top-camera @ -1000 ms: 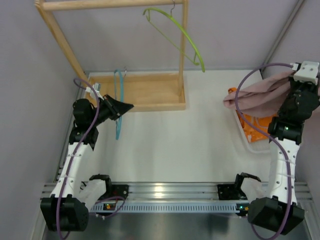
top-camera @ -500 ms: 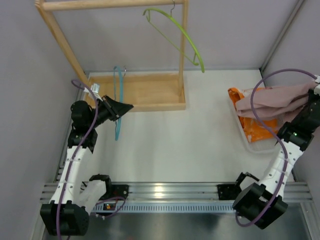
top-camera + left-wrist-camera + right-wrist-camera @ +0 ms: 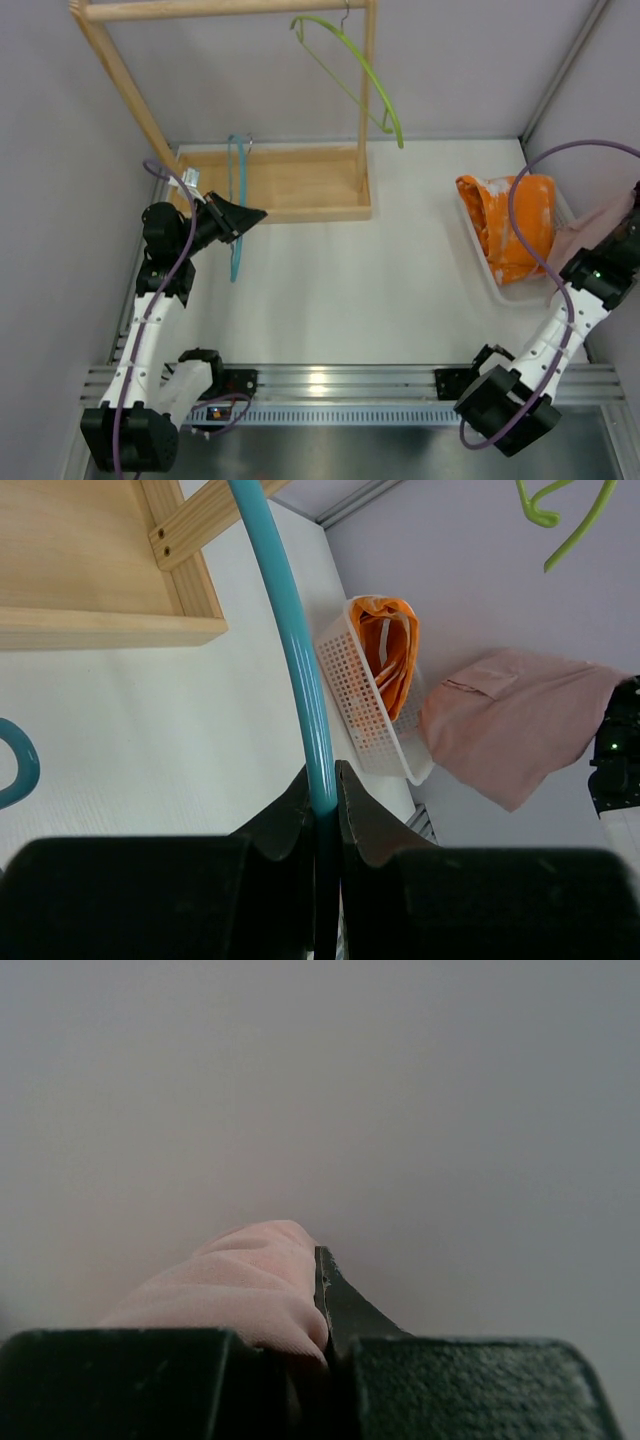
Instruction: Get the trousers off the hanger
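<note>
White table (image 3: 330, 290) — left pincer (image 3: 322, 792) pinches teal hanger (image 3: 290, 640) near its left edge, right pincer (image 3: 322, 1305) pinches pink trousers (image 3: 250, 1280) beyond the basket (image 3: 352, 685).

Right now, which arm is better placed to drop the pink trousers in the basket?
Right. The right gripper is shut on the pink trousers, hanging beside the white basket that holds the orange trousers. The left gripper is shut on the blue hanger by the wooden rack.

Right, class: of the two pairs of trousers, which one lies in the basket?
The orange trousers, lying in the white basket. The pink trousers are outside it, clamped in the right gripper.
</note>
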Controlling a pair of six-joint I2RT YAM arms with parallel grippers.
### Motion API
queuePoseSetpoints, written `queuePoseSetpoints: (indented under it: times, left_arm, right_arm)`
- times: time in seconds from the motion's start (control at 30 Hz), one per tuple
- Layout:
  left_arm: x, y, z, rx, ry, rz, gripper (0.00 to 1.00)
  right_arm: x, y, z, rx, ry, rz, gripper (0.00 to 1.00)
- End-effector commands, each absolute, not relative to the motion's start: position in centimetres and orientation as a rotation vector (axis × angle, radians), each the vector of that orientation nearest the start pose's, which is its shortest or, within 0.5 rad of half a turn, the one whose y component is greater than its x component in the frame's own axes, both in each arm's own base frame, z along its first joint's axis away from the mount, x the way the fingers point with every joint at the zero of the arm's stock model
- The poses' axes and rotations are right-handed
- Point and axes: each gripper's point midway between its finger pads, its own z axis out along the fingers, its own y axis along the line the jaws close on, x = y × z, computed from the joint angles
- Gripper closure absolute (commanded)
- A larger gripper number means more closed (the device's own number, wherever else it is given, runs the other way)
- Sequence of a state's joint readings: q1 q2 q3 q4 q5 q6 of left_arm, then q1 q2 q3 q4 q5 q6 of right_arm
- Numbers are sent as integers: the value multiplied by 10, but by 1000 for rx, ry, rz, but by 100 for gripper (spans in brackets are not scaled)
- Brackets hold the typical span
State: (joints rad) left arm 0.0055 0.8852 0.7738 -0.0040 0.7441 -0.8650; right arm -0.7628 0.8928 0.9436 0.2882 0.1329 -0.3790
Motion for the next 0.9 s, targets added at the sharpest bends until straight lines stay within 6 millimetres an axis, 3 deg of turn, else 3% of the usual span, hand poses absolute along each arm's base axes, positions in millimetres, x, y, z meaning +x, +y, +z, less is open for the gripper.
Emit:
queuePoseSetpoints:
  times: [0.0, 0.17, 0.3, 0.33, 0.4, 0.53, 0.63, 0.77, 0.8, 0.87]
  left_arm:
    - [278, -141, 325, -74, 1721, -1221, 100]
    - [282, -141, 323, -99, 1732, -1228, 100]
    - [282, -143, 322, -102, 1744, -1248, 100]
    - [281, -144, 322, -89, 1744, -1256, 100]
    - [279, -144, 325, -78, 1740, -1256, 100]
    - [277, -143, 325, -65, 1728, -1240, 100]
    - [276, -142, 324, -69, 1734, -1228, 100]
    - [274, -141, 324, -71, 1736, -1214, 100]
    - [274, -141, 325, -68, 1733, -1215, 100]
    - [273, -141, 328, -60, 1730, -1214, 100]
  right_arm:
    - [221, -271, 434, 323, 1217, -1126, 100]
    - [253, -277, 402, 239, 1300, -1048, 100]
    - [289, -280, 372, 233, 1356, -965, 100]
    - [305, -280, 357, 235, 1395, -931, 100]
    - [321, -277, 349, 242, 1415, -899, 100]
    - [370, -250, 316, 207, 1489, -797, 100]
    - [394, -230, 293, 200, 1556, -738, 100]
    - [415, -215, 244, 219, 1688, -672, 100]
    - [418, -215, 224, 228, 1742, -657, 100]
    - [422, -215, 205, 255, 1795, -633, 100]
